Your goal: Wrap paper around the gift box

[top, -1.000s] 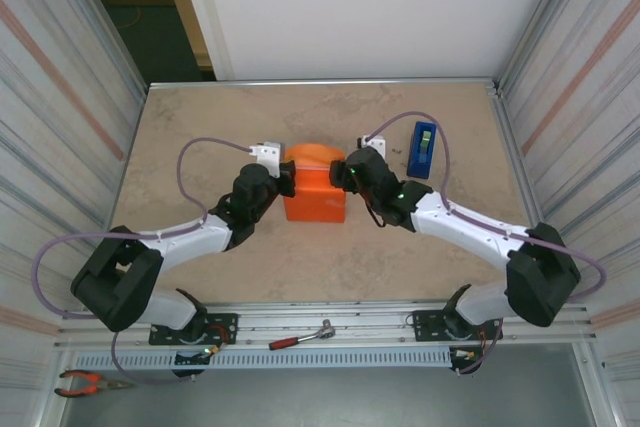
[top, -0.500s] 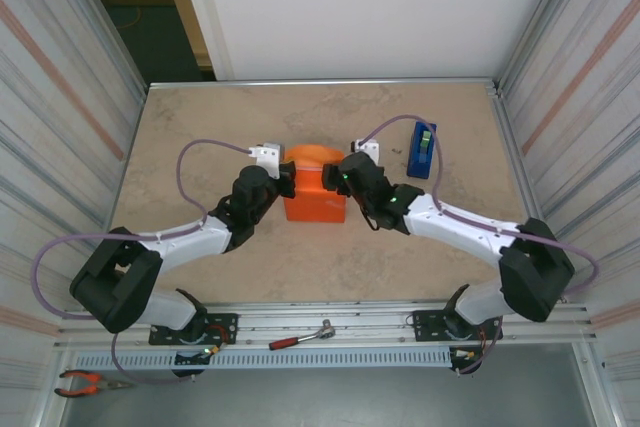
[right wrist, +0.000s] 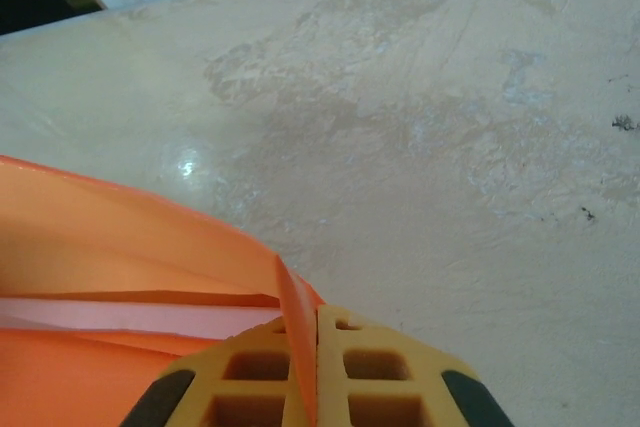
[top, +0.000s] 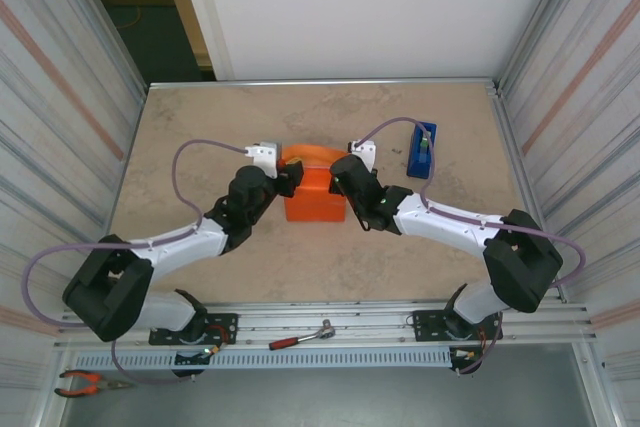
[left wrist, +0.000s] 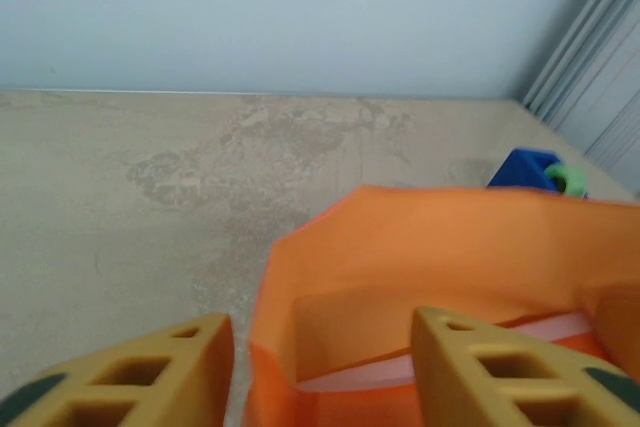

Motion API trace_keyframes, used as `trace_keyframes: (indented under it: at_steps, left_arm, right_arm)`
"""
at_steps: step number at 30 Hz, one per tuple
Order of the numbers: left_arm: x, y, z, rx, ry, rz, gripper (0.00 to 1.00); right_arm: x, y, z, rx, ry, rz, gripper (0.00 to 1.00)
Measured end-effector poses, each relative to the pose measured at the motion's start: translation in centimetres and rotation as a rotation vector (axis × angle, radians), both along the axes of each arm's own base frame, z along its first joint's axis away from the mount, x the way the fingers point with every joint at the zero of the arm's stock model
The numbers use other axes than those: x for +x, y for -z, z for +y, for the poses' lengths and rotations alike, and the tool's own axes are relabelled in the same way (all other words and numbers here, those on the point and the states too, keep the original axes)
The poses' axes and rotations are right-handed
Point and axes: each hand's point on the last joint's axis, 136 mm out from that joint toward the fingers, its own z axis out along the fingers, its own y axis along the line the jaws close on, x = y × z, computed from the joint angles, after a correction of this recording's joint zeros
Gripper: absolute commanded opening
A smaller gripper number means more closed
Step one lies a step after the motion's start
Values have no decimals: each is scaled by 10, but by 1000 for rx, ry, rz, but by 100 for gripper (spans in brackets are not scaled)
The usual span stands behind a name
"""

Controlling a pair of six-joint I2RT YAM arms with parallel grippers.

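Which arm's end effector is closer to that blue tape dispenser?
Right. The right end effector pinches the paper at its right edge, the side facing the blue tape dispenser. The left end effector sits open at the paper's left edge, farther away.

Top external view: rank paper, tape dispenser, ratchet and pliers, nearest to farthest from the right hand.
1. Orange paper, pinched in the right hand.
2. Blue tape dispenser, to its right.
3. Red-handled ratchet, near rail.
4. Pliers, near-left corner.
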Motion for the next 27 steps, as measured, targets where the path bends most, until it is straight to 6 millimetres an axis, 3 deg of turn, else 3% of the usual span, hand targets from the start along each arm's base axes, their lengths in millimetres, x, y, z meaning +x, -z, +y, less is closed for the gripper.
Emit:
trace_keyframes:
  at_steps: [6, 11, 14, 17, 19, 24, 27]
  left_arm:
    - [-5, -25, 4, -43, -2, -48, 71]
    - [-5, -17, 3, -40, -3, -29, 74]
    - [-5, -2, 2, -16, -2, 0, 73]
    - [-3, 17, -2, 16, -3, 34, 60]
    - [-1, 28, -3, 33, -6, 53, 40]
    - [8, 18, -3, 43, -29, 15, 5]
    - [9, 14, -5, 55, -21, 8, 0]
  right_arm:
    - [0, 0, 0, 0, 0, 0, 0]
    - [0, 0, 0, 0, 0, 0, 0]
    - [0, 0, 0, 0, 0, 0, 0]
    - [0, 0, 0, 0, 0, 0, 0]
    - [0, 0, 1, 3, -3, 0, 0]
    - [2, -1, 0, -16, -3, 3, 0]
    - [4, -2, -2, -43, -15, 15, 0]
